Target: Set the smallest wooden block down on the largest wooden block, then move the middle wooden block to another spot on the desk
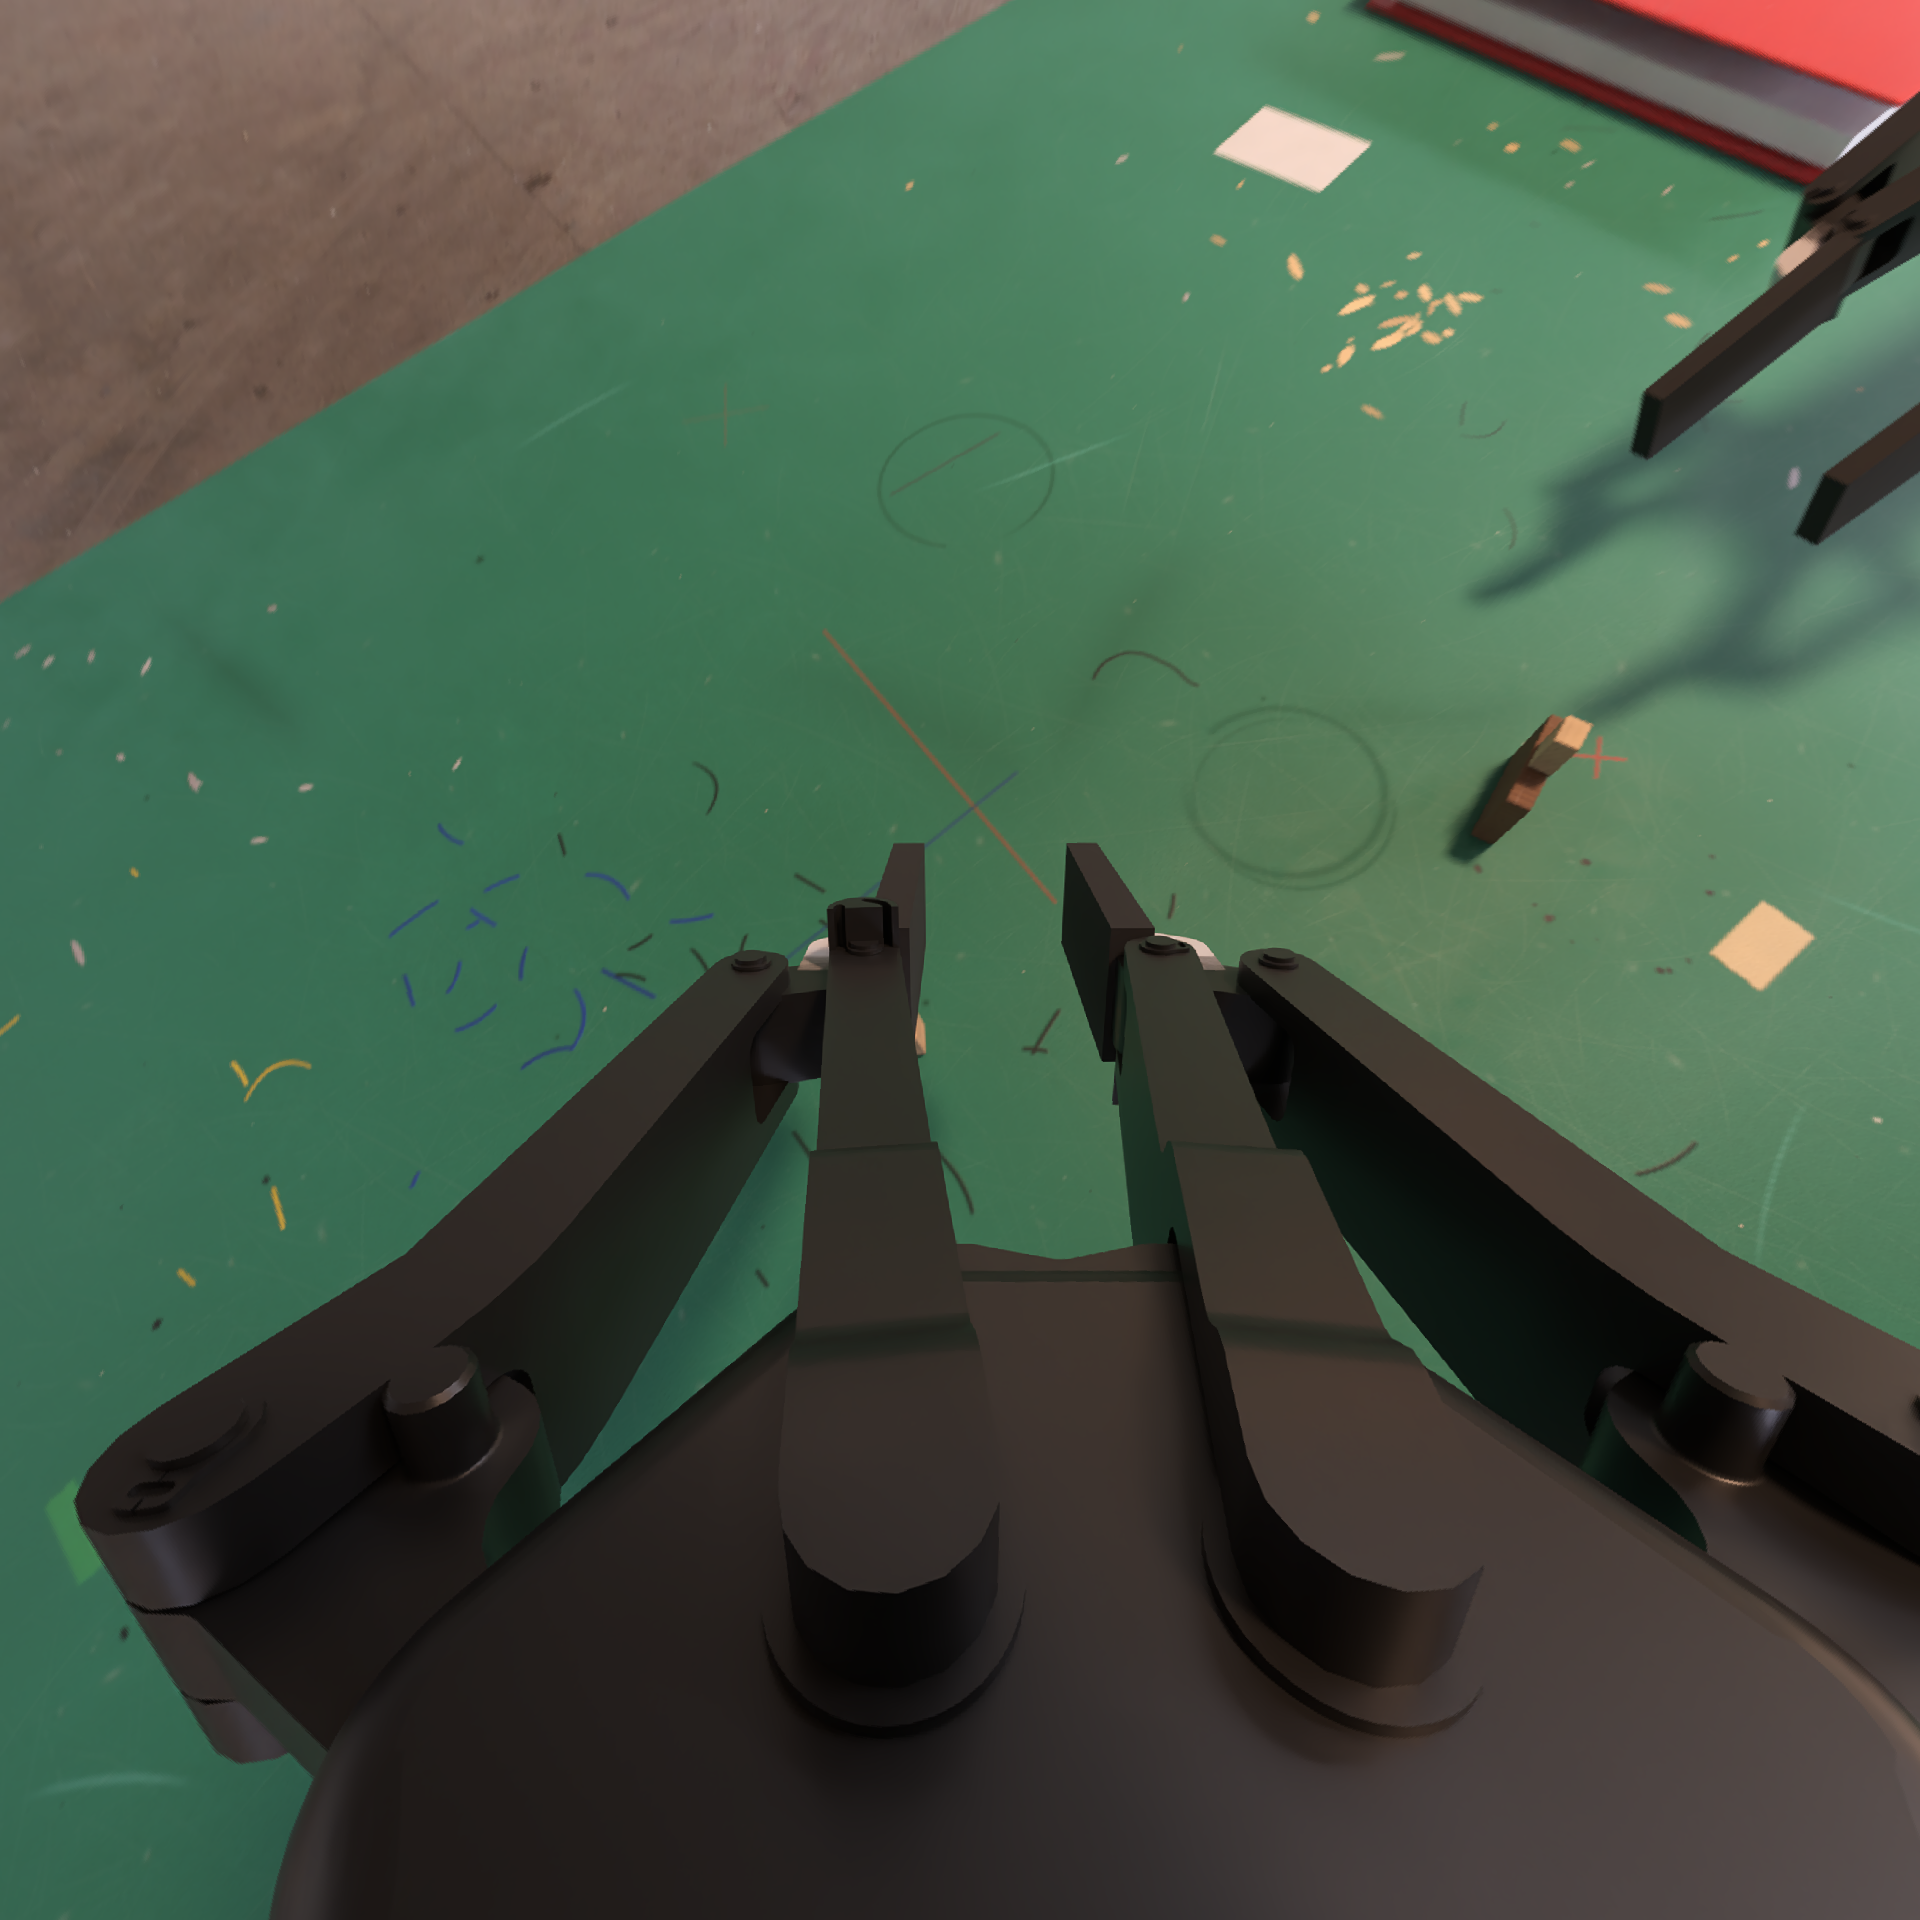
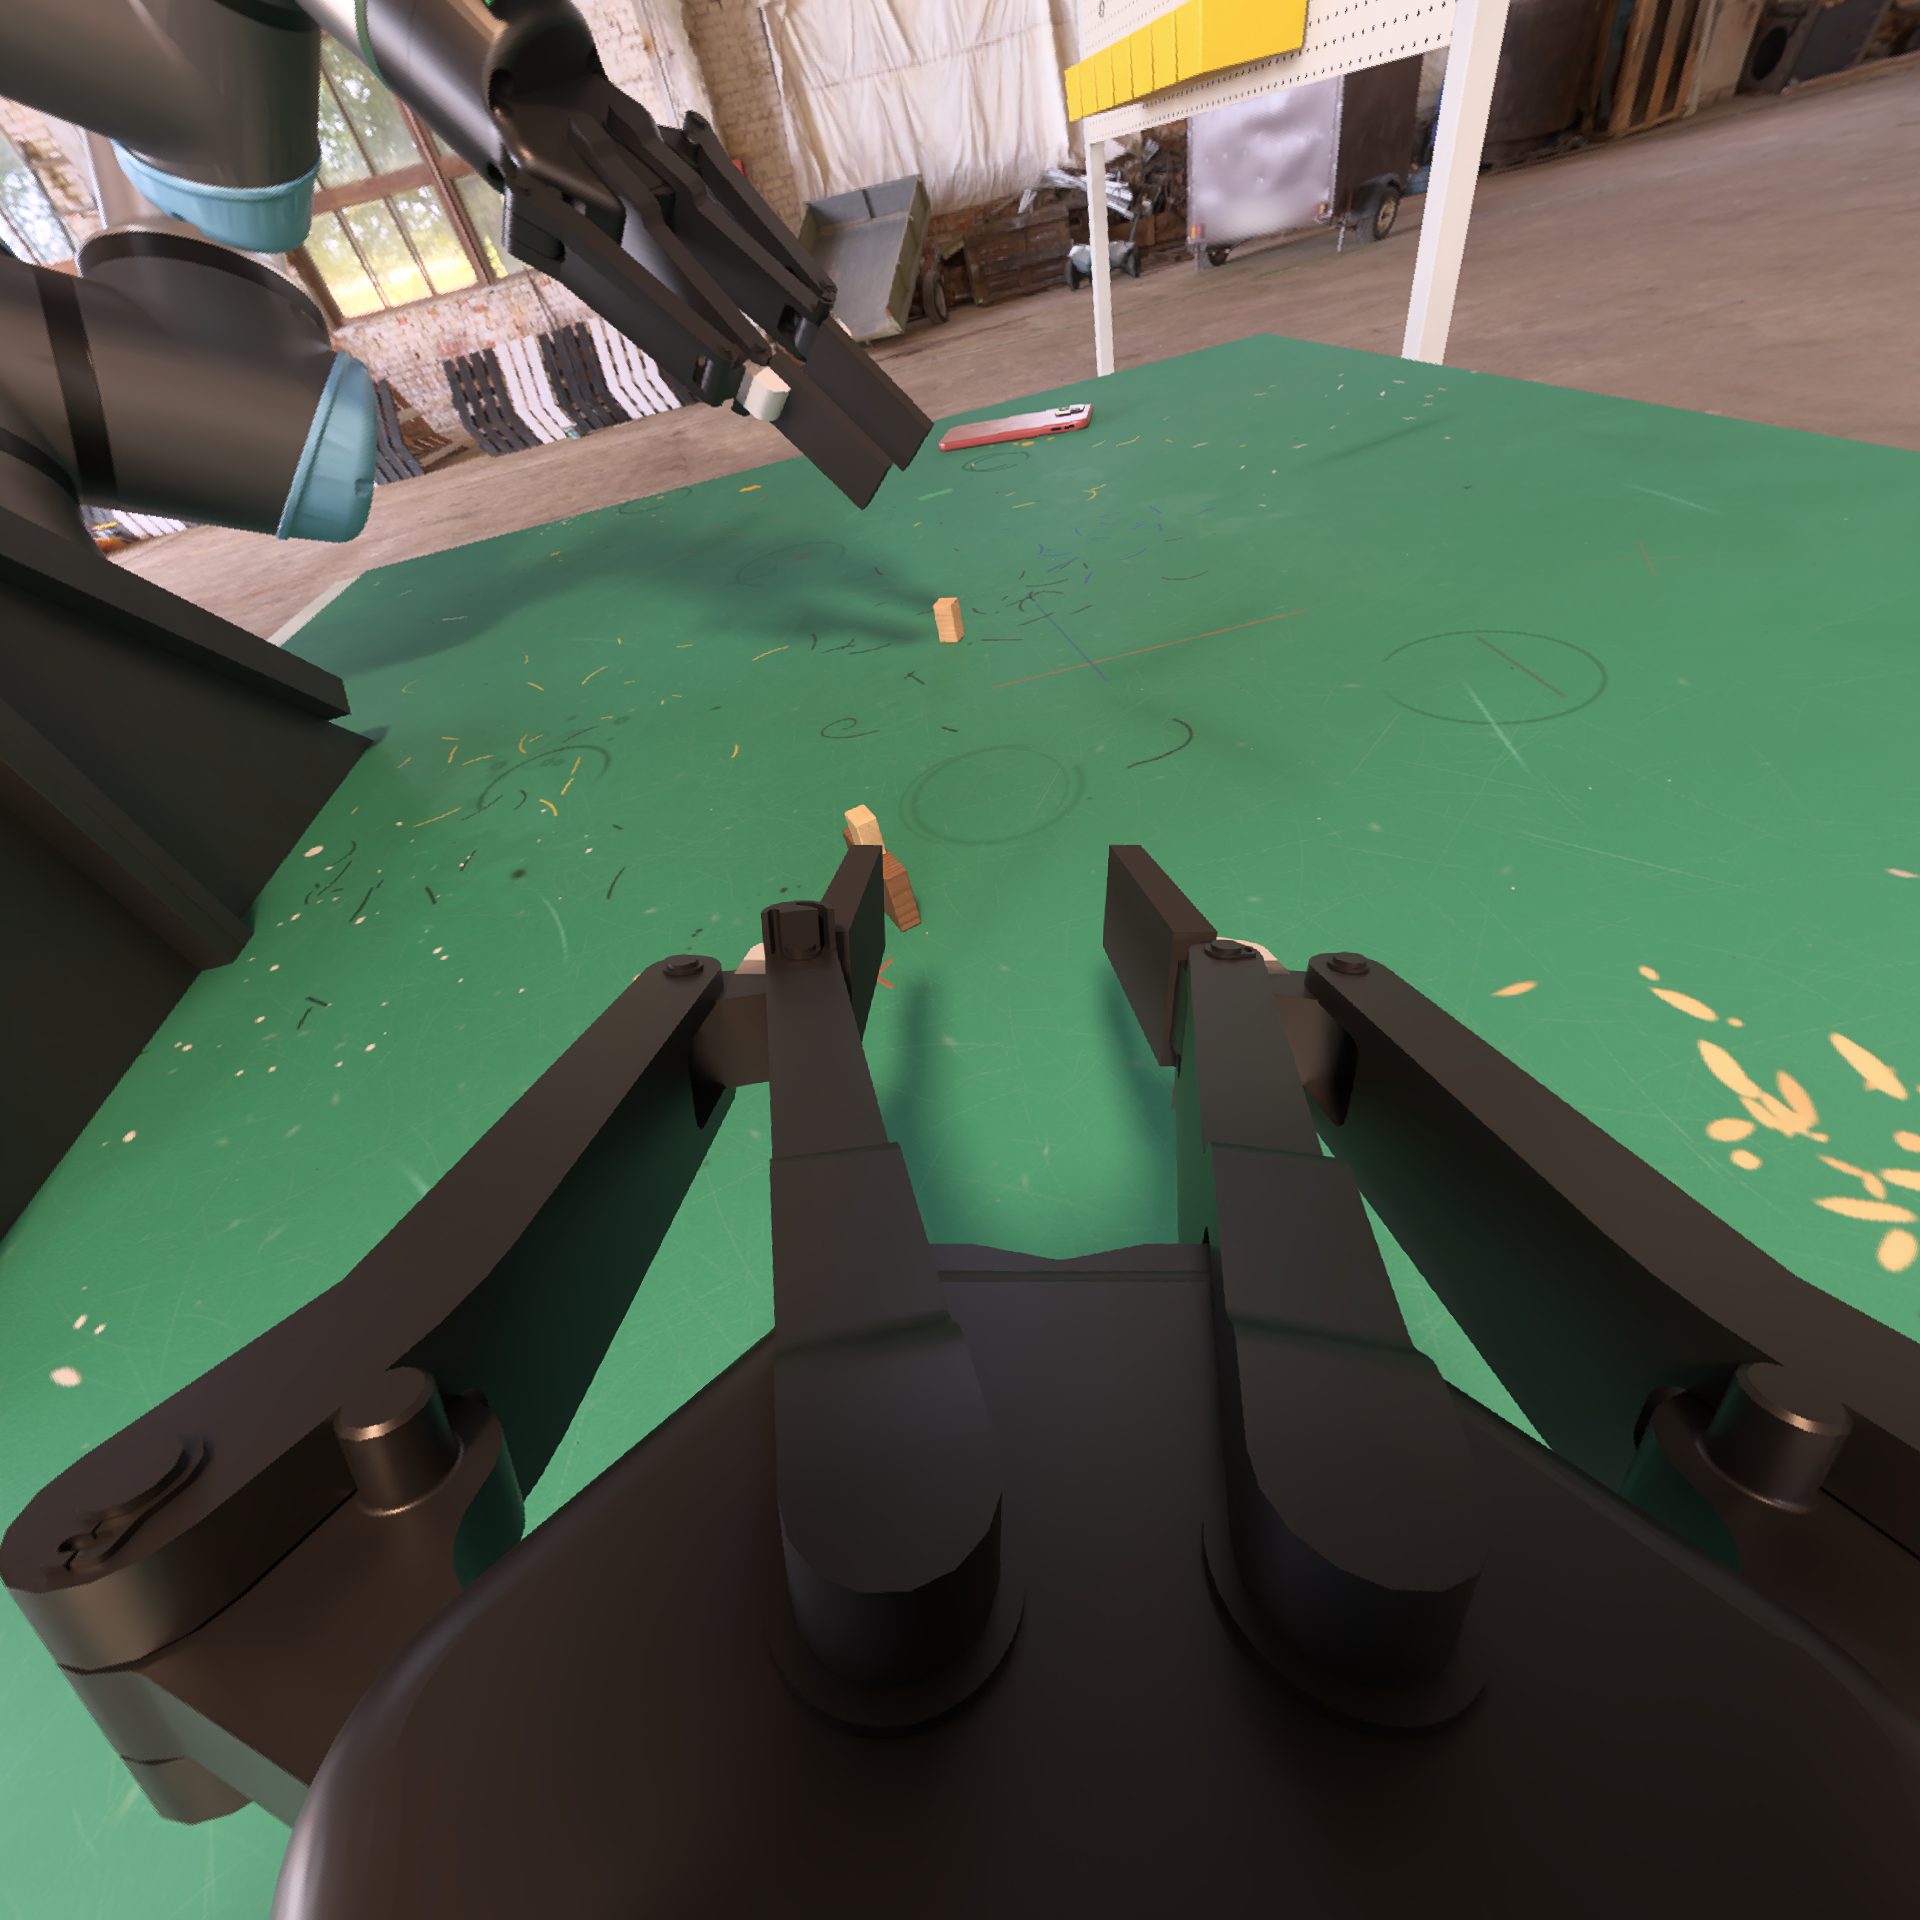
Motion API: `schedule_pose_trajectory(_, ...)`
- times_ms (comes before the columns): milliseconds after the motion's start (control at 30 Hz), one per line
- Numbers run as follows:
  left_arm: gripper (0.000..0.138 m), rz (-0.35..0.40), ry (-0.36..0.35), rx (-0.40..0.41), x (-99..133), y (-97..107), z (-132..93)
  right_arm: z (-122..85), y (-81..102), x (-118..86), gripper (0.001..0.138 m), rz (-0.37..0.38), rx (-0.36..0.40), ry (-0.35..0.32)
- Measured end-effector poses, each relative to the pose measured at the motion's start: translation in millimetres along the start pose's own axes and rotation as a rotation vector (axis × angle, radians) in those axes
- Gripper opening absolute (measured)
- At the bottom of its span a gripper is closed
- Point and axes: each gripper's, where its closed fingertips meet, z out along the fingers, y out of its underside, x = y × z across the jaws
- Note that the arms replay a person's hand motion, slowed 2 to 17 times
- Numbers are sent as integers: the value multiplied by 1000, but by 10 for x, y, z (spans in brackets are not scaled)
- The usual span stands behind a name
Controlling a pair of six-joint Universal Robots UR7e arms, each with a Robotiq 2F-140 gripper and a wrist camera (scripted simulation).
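Observation:
The smallest block [image 2: 862, 826], pale wood, rests on one end of the largest block [image 2: 902, 896], reddish-brown, on the green desk [image 2: 1403, 935]. My right gripper [image 2: 997, 883] is open and empty, just above the desk; its left finger partly covers the stack. The stack also shows in the left wrist view, small block [image 1: 1567, 740] on the brown block [image 1: 1512, 805]. The middle block [image 2: 948, 619], pale, stands alone farther off, below my left gripper [image 2: 873, 447]. My left gripper [image 1: 997, 894] is open and empty above the desk; a pale sliver [image 1: 920, 1034] peeks out behind its left finger.
A red phone [image 2: 1013, 428] lies near the far desk edge. A red flat object [image 1: 1662, 62] lies at the top right of the left wrist view. A black arm base [image 2: 135, 779] stands at the left. Paper squares [image 1: 1291, 148] and drawn circles mark the desk.

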Motion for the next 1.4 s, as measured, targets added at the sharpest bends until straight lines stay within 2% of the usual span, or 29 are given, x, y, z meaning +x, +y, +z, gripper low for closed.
schedule_pose_trajectory(333, 37, -79, 1, -148, -285, 261, 129, 7, 8, 2, 57, 3, -5, -2)
schedule_pose_trajectory(633, 34, -133, 51, -275, -359, 447, 311, 12, 13, 6, 57, 11, -9, -4)
schedule_pose_trajectory(833, 31, -147, 42, -371, -423, 576, 390, 11, 14, 8, 57, 14, -8, -6)
schedule_pose_trajectory(1133, 29, -157, 55, -431, -453, 637, 468, 5, 8, 8, 57, 16, -2, -7)
schedule_pose_trajectory(1400, 26, -160, 96, -468, -406, 660, 517, 3, 7, 12, 56, 21, 1, -8)
